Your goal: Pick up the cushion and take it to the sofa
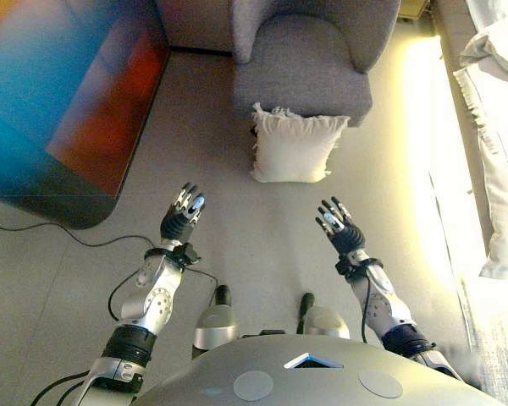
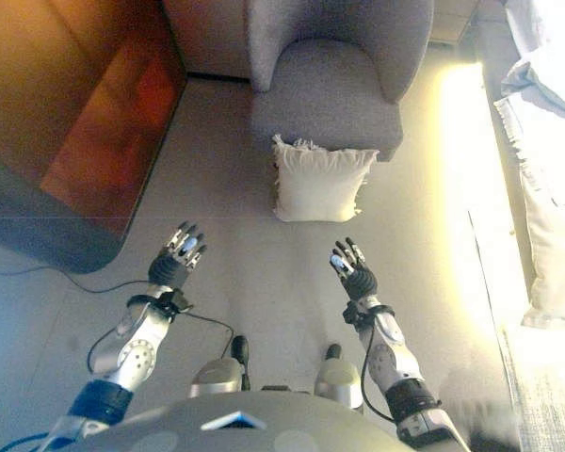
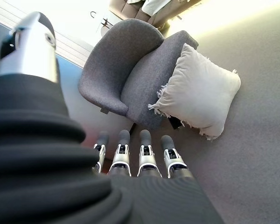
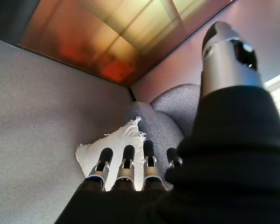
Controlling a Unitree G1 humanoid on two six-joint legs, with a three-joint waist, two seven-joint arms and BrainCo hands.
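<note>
A cream cushion (image 1: 294, 145) with fringed edges stands on the floor, leaning against the front of a grey armchair (image 1: 309, 59). It also shows in the left wrist view (image 3: 203, 91) and the right wrist view (image 4: 114, 144). My left hand (image 1: 183, 214) is open, held above the floor to the near left of the cushion. My right hand (image 1: 340, 227) is open, near and slightly right of the cushion. Both hands are empty and well short of it.
A dark glossy low table (image 1: 68, 101) fills the left side. White cloth-covered furniture (image 1: 501, 144) runs along the right edge. A black cable (image 1: 59, 230) lies on the floor by the table. Grey carpet (image 1: 262, 237) lies between my hands and the cushion.
</note>
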